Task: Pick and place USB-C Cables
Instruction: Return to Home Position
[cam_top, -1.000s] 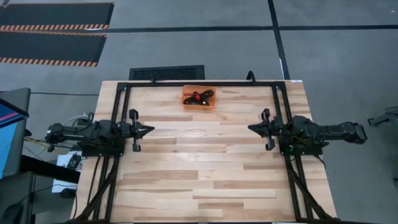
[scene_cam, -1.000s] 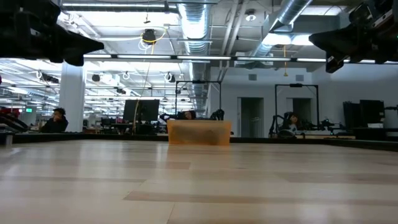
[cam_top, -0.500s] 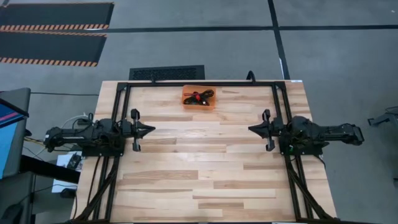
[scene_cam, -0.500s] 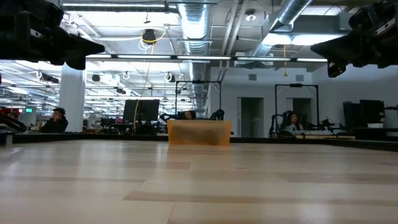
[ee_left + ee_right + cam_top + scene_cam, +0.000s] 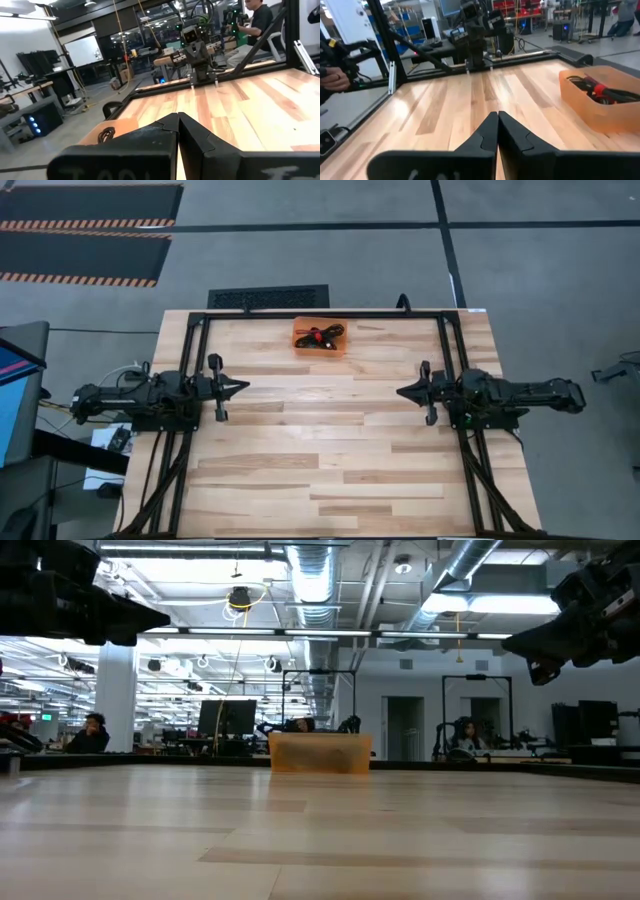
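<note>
The USB-C cables (image 5: 320, 336), a small red and black tangle, lie inside the orange tray (image 5: 299, 346) at the middle of the table's far edge; they also show in the right wrist view as cables (image 5: 597, 89) in the tray (image 5: 585, 112). My left gripper (image 5: 245, 388) hovers at the table's left side, shut, pointing level toward the right. My right gripper (image 5: 399, 392) hovers at the right side, shut, pointing level toward the left. Both are well short of the tray and hold nothing.
A black metal frame (image 5: 320, 314) runs along the table's far edge and down both sides beside the arms. The wooden table top (image 5: 320, 440) stretches between the two grippers. People sit in the room beyond the table.
My right gripper has tipped its fingertips downward, and in the low view they now sit lower than a second ago. The tray and cables have not moved.
</note>
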Tool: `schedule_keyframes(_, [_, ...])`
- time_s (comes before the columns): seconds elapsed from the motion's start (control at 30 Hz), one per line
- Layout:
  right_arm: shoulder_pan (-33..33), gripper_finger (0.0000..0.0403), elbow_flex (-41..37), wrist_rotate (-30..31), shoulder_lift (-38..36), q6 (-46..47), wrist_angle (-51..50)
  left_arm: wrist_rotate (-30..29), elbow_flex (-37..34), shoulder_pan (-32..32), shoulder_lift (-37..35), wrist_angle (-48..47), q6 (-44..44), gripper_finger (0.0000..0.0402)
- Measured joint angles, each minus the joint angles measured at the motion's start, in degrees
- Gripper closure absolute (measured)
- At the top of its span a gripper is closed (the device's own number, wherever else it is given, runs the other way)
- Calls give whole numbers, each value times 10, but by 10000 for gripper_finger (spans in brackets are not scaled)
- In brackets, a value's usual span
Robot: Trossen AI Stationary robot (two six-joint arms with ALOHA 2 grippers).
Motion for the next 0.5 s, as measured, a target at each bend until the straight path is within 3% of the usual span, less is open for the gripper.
schedule_keyframes(0.17, [-1, 371, 0, 0, 0, -4, -3, 0, 0, 0, 0, 2, 10, 401])
schedule_keyframes(0.5, [-1, 372, 0, 0, 0, -3, -5, -1, -1, 0, 0, 2, -77, 401])
